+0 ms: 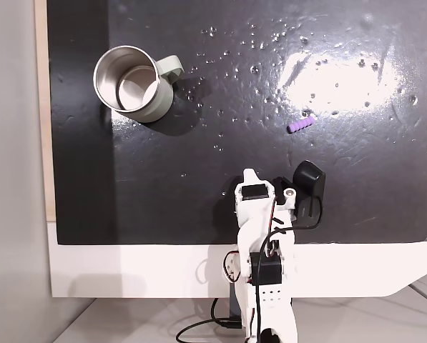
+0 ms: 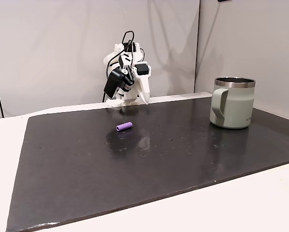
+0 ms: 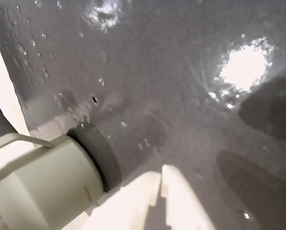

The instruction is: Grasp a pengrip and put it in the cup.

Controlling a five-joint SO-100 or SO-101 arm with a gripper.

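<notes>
Black mat (image 1: pixel 199 179) w/ cup (image 1: pixel 133 83) & pengrip (image 1: pixel 301 126).

light-purple pengrip (image 1: pixel 300 126), grey-green cup (image 1: pixel 134 80) with steel inside, black mat (image 1: pixel 199 193)

A glossy black mat (image 1: pixel 163 186) lay over the white counter (image 1: pixel 127 271), speckled with small bright spots and catching a strong glare of light. Behind it, in a fixed view, stood plain pale wall panels (image 2: pixel 47 48).
</notes>
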